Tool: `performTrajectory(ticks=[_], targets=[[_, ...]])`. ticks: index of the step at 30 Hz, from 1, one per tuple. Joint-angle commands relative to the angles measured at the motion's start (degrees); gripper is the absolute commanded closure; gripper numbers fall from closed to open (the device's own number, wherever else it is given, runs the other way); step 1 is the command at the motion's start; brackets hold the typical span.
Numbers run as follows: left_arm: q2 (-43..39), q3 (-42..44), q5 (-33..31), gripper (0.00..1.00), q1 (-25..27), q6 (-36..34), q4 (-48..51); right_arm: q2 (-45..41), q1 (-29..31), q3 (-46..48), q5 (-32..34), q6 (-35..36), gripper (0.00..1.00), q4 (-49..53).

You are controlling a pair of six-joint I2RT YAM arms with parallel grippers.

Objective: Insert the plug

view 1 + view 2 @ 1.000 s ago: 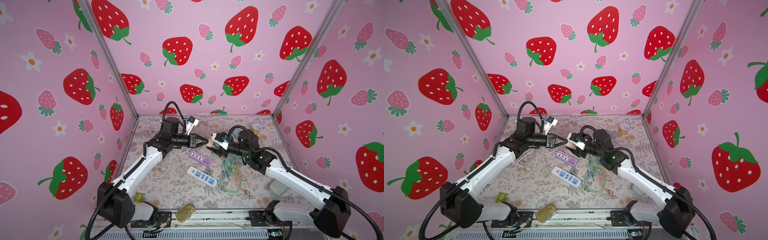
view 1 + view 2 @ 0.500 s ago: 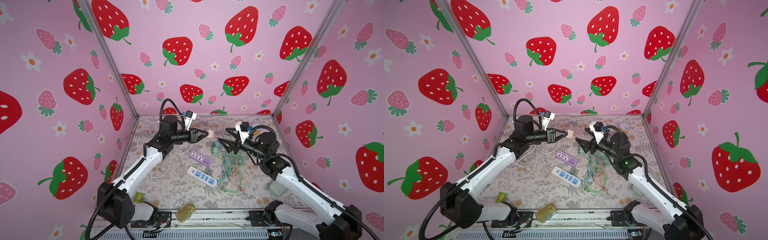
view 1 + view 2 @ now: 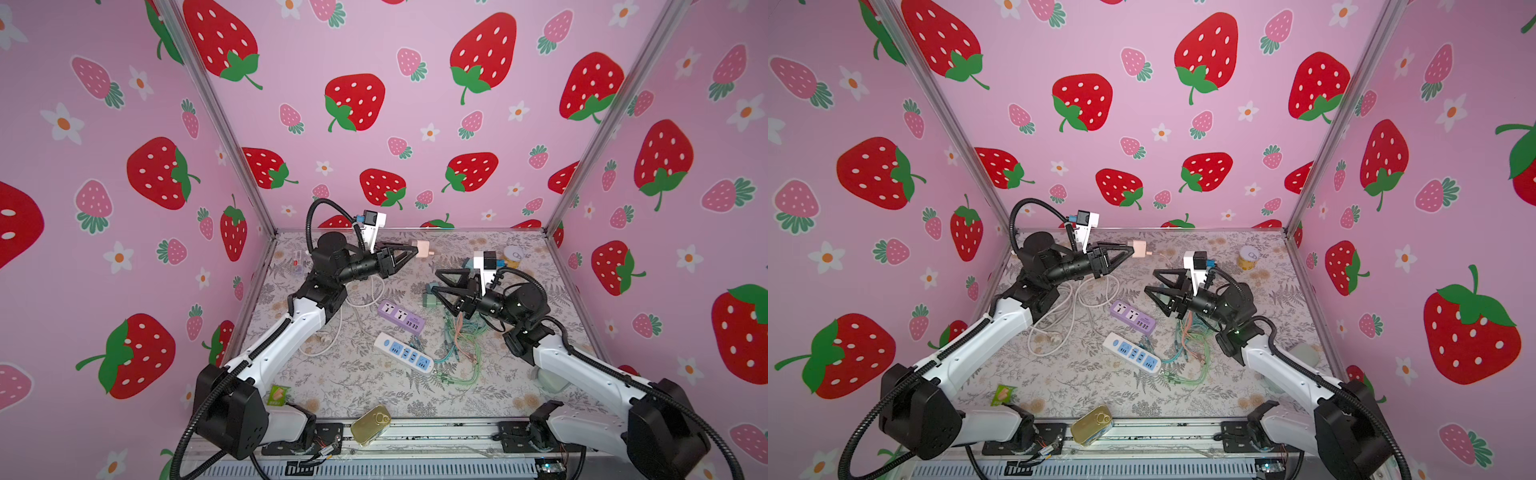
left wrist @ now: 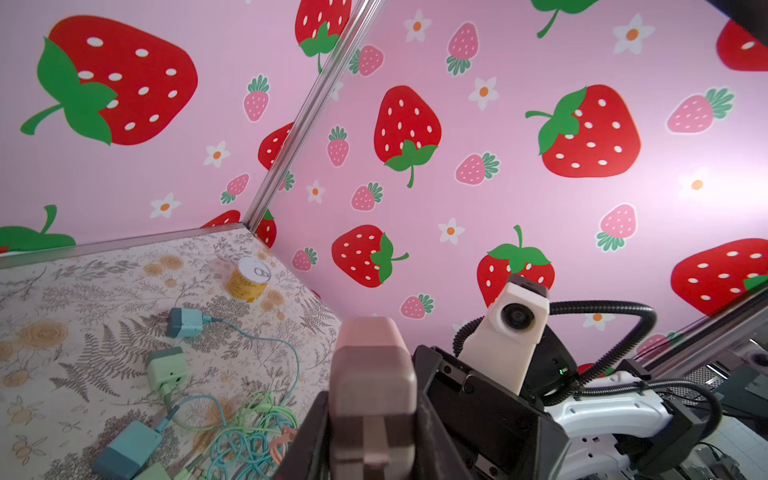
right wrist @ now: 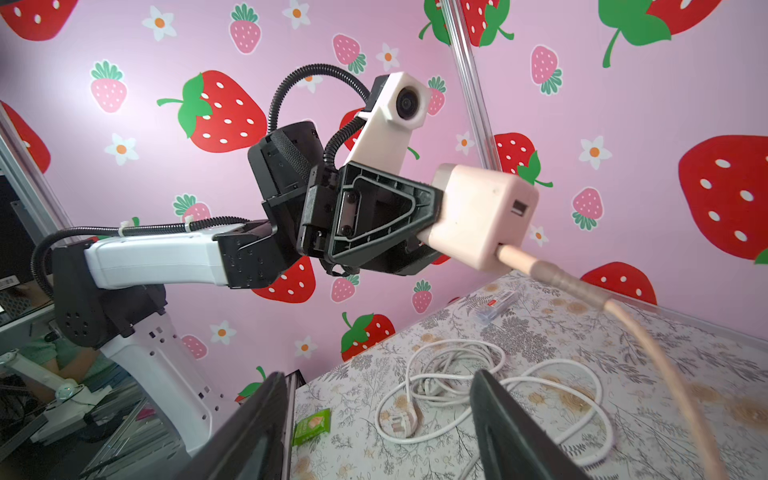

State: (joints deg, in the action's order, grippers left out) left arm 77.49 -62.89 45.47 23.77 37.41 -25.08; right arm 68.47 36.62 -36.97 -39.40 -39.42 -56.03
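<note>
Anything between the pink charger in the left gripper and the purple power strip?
Nothing visible lies on the purple power strip. The left gripper holds the pink charger in the air; the open right gripper hovers close beside the way down.

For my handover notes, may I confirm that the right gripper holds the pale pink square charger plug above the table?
Not quite: the left gripper holds the pale pink square charger plug above the table; the right wrist view shows it clearly.
</note>
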Motion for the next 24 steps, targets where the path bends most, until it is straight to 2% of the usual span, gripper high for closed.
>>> performTrajectory(ticks=[1, 9, 24], targets=[[-1.6, 1.7, 1.7, 1.0, 0.3, 3.7, -11.0, 2.2, -0.1, -1.3, -0.1, -6.4, 0.28, -8.3], [-3.3, 4.9, 4.2, 1.0, 0.8, 5.2, -17.5, 7.6, -1.2, -3.7, 0.2, -12.4, 0.28, -15.4], [-5.6, 9.5, 5.3, 1.0, 1.9, 3.6, -19.1, 14.4, -1.4, -7.7, -2.2, -20.6, 0.34, -25.8]])
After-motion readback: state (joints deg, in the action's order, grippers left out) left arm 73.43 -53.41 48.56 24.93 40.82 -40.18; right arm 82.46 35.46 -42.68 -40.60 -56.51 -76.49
